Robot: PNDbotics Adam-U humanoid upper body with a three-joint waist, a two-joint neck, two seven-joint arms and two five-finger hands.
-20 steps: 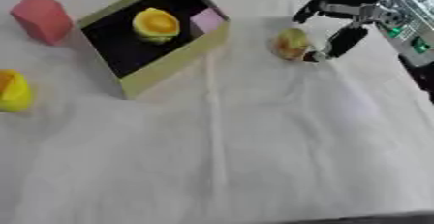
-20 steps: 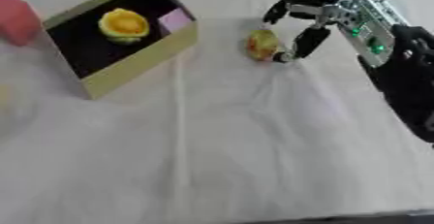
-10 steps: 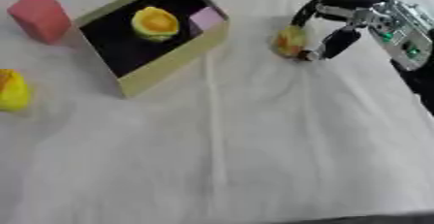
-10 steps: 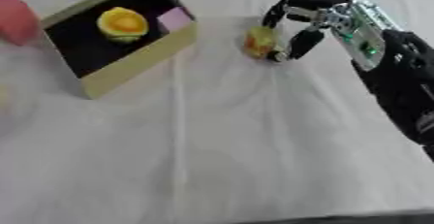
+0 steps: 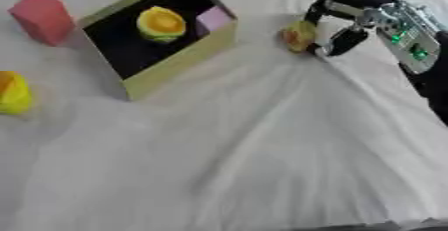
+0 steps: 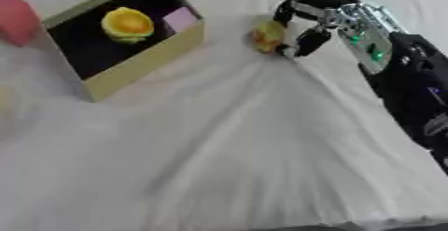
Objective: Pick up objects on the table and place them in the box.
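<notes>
The small yellow-orange rounded object [image 5: 297, 35] sat on the white cloth-covered table [image 5: 262, 165], just beside the olive cardboard box with black lining [image 5: 179, 59], at the box's three o'clock. The right hand [image 5: 343, 22] was curled round it, fingers at twelve and thumb at five (contact looked likely, not certain). The grasp step was in hand. Next came a lift and a carry toward nine o'clock, over the box wall, clear of the yellow fruit-shaped toy [image 5: 161, 24] and pale pink block [image 5: 213, 19] inside.
</notes>
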